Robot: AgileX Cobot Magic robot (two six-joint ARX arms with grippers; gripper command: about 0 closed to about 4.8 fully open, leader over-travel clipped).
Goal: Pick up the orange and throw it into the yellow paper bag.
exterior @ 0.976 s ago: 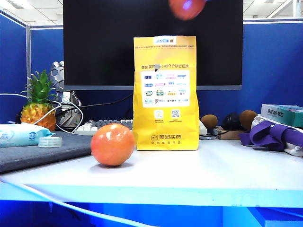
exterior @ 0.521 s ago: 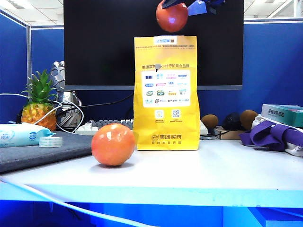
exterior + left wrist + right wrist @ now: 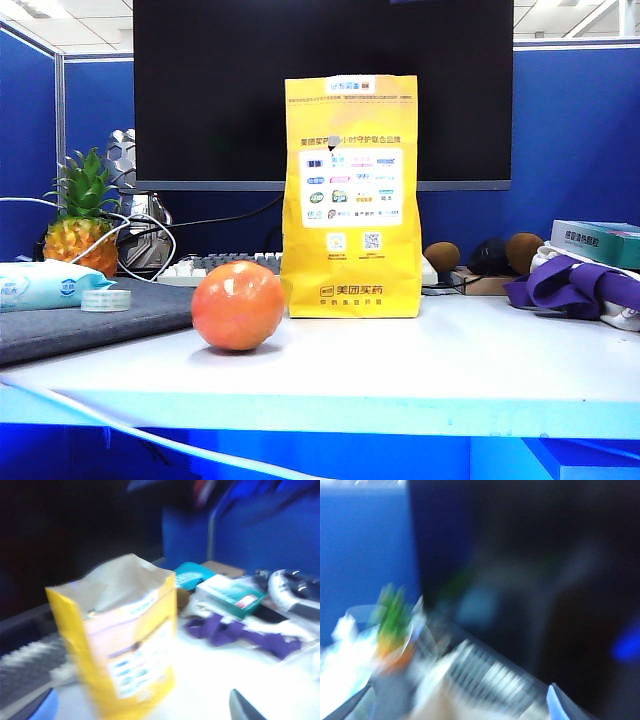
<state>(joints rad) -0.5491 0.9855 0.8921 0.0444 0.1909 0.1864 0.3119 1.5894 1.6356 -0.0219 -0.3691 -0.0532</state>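
- Now the yellow paper bag (image 3: pixel 350 196) stands upright mid-bench (image 3: pixel 480 370), top open.
- Left claw (image 3: pixel 145 707) above it, fingers spread, empty.
- Right claw (image 3: pixel 460 705) blurred, spread, empty.
- Orange unseen; paler fruit (image 3: pixel 238 305) beside bag.

Only the two fingertips of the left gripper (image 3: pixel 142 707) show, cut off at the frame's edge and set wide apart, with the yellow paper bag (image 3: pixel 120 645) blurred just beyond them; its open mouth shows nothing of what lies inside. The right gripper (image 3: pixel 457 705) likewise shows only fingertip corners; past it, a pineapple (image 3: pixel 392 625) and keyboard (image 3: pixel 490 675) smear beyond detail.
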